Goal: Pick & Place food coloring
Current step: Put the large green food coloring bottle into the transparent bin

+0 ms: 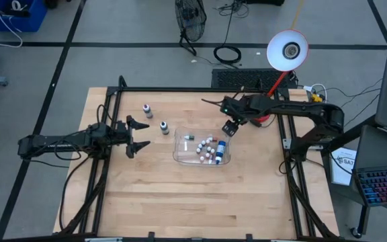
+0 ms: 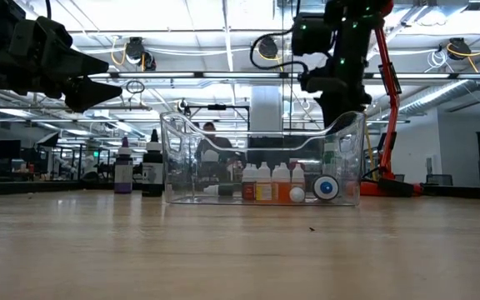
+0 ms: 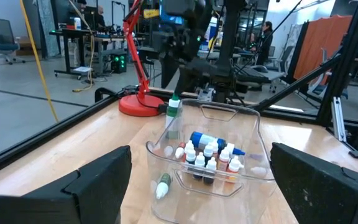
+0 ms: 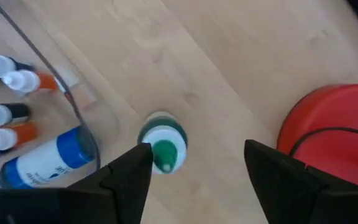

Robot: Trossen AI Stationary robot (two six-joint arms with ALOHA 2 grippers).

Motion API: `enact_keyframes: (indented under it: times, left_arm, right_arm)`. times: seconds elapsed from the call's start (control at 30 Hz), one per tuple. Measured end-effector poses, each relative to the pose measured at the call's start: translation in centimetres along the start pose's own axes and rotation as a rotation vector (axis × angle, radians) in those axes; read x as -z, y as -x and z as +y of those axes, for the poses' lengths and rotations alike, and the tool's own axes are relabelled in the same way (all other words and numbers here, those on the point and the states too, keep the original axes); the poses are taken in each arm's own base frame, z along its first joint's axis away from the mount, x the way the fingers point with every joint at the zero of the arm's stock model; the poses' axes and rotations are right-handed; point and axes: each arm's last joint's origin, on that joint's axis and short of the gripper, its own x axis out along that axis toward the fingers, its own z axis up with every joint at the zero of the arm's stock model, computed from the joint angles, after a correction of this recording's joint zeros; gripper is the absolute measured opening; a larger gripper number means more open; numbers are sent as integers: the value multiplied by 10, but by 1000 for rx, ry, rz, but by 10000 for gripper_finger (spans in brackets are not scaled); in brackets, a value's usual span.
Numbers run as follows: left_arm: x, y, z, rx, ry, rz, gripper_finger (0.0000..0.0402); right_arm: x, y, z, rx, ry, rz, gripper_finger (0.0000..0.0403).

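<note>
A clear tray [image 1: 180,156] in the middle of the table holds several tiny food coloring bottles [image 3: 207,158], most of them upright. A green-capped bottle [image 4: 162,146] stands on the table just outside the tray's right wall. My right gripper [image 4: 197,168] hangs open above it, pointing steeply down. The cap shows between the fingers, close to one of them [image 4: 126,180], and I see no touch. Two dark-topped bottles [image 1: 147,109] [image 1: 164,126] stand on the table left of the tray. My left gripper [image 1: 138,138] waits open and level at the left.
A red lamp base [image 4: 334,130] sits on the table right beside the green-capped bottle, with its white shade [image 1: 287,50] beyond the far edge. Black frame rails [image 1: 113,114] run along the table's left, far and right sides. Bare wood lies toward the near edge.
</note>
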Motion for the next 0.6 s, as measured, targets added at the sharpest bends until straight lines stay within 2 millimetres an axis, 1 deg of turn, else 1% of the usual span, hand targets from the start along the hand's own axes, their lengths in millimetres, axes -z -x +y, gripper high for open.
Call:
enact_keyframes:
  times: [0.2, 0.33, 0.5, 0.6]
  left_arm:
    - [0, 0, 0, 0, 0, 0, 379]
    - [0, 0, 0, 0, 0, 0, 379]
    - [0, 0, 0, 0, 0, 0, 379]
    - [0, 0, 0, 0, 0, 0, 379]
  right_arm:
    - [-2, -19, 12, -13, 42, 55, 242]
    - [-3, -30, 14, 0, 48, 86, 240]
    - [-4, -45, 17, 15, 69, 127, 227]
    - [-4, -46, 17, 16, 72, 130, 211]
